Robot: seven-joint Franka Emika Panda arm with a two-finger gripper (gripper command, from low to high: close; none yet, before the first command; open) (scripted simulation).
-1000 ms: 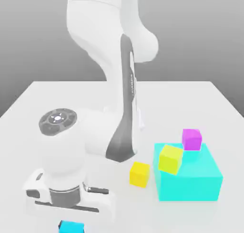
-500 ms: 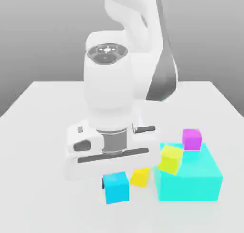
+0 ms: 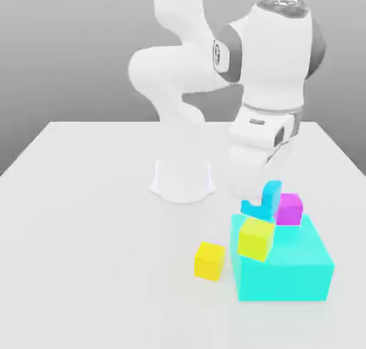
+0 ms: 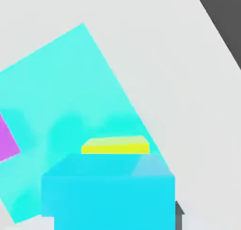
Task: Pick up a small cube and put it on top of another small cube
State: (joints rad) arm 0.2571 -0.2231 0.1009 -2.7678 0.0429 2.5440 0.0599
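Note:
My gripper (image 3: 261, 202) is shut on the small cube (image 3: 259, 203), a plain cyan one held tilted just over the top of the large cyan block (image 3: 286, 269). It hangs between a yellow cube (image 3: 256, 238) on the block's near corner and a magenta cube (image 3: 289, 209) on its far side. The hand view has the held small cube (image 4: 108, 191) up close. Just past it is the yellow cube (image 4: 115, 145), with the magenta cube (image 4: 7, 139) at the edge, both on the large block (image 4: 61, 97).
A second yellow cube (image 3: 209, 260) lies on the white table (image 3: 86, 233) beside the large block, to the exterior view's left. The arm's white base (image 3: 182, 179) stands behind it at the table's middle.
The arm has swung from the table's near left up and across to the exterior view's right. It lifted the small cyan cube off the table and carried it over the large block.

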